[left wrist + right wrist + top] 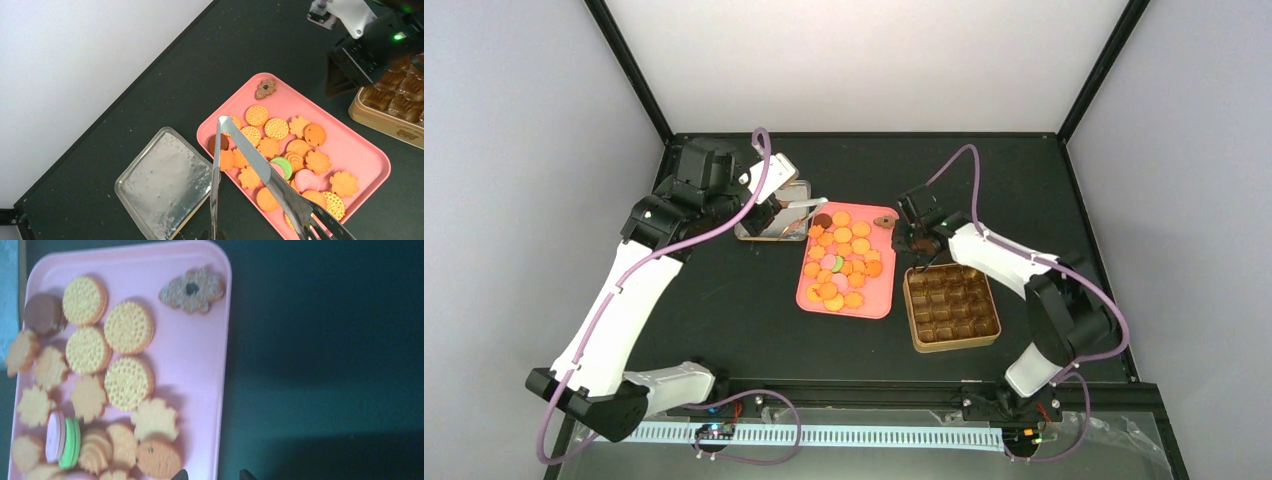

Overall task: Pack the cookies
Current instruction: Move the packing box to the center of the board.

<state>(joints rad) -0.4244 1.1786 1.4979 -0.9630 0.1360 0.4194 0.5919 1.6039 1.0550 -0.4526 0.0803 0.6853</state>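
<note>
Cookies (844, 262) lying flat, spread lengthwise along pink tray (880, 296), left claw (772, 215) gripping tongs (250, 158), right claw (912, 240) parted

No legible text, brand, number or sign in any view.
- Gold tin (384, 124): faint dark marking on side wall, seen from left wrist; too small to read.
- Cookies (129, 328): embossed dots and ridges only, no letters made out.
- Small circuit boards (714, 432) at near edge of tabletop (724, 320): any print too tiny to read from top view.
</note>
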